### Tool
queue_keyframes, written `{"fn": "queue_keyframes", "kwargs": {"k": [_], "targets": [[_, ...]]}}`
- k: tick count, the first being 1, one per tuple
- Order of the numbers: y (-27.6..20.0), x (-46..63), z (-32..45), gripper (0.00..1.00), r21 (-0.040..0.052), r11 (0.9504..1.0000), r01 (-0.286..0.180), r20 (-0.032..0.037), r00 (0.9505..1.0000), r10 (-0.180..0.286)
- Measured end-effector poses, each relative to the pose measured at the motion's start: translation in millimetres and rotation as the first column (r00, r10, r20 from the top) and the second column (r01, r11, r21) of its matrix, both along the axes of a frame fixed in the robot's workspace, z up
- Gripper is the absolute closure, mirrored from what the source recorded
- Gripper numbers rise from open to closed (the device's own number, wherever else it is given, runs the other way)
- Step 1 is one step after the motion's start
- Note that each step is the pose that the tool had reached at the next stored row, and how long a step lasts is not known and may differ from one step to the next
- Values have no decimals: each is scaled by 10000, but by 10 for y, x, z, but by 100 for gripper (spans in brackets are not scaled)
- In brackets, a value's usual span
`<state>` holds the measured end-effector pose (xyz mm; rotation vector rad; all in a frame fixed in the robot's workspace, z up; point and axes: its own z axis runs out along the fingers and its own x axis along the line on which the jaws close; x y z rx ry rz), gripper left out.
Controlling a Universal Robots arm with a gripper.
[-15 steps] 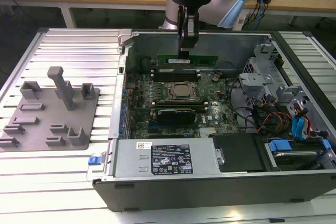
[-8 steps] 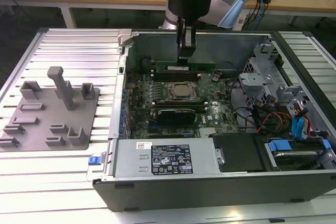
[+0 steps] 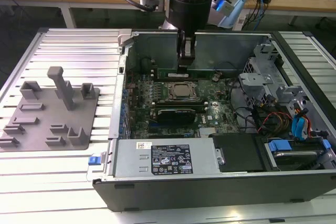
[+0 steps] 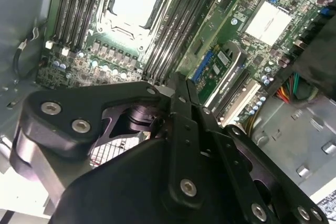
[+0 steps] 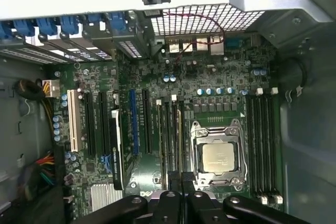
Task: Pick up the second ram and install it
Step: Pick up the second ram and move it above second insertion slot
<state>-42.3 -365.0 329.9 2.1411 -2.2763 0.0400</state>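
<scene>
The second ram [image 3: 207,72] is a long green stick held in my gripper above the row of memory slots just in front of the processor socket [image 3: 181,92] inside the open computer case. My gripper [image 3: 184,64] reaches straight down onto it, nearer the end on the exterior view's left. In the first wrist view the gripper [image 5: 181,196] has its fingertips drawn together on the stick's thin edge [image 5: 178,145], which runs along the slots beside the socket [image 5: 218,158]. In the second wrist view the black fingers [image 4: 178,85] meet over the same slots. The stick is not yet seated.
A black expansion card [image 3: 178,114] stands in front of the socket. The power supply [image 3: 168,156] fills the case's front, and drive cages with cables [image 3: 268,93] crowd the exterior view's right. A grey fixture tray [image 3: 50,114] lies on the table on the exterior view's left.
</scene>
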Motion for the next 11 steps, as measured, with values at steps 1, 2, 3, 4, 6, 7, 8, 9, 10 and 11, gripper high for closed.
{"fn": "queue_keyframes", "kwargs": {"k": [1,2,3,4,6,7,8,9,10,11], "targets": [[0,0,-33,91,0,10000,0,0,10000,0],[0,0,-63,91,0,10000,0,0,10000,0],[1,0,-88,91,1,10000,1,1,10000,-1],[1,0,-102,91,0,10000,1,1,10000,-1],[2,0,-178,91,0,10000,0,1,10000,0],[3,0,-194,91,1,10000,0,1,10000,0],[4,0,-220,91,1,10000,-2,1,10000,2],[4,0,-237,91,1,10000,-7,0,10000,7],[5,0,-266,91,0,10000,-22,0,10000,22],[7,0,-290,91,0,10000,-37,1,10000,37]]}}
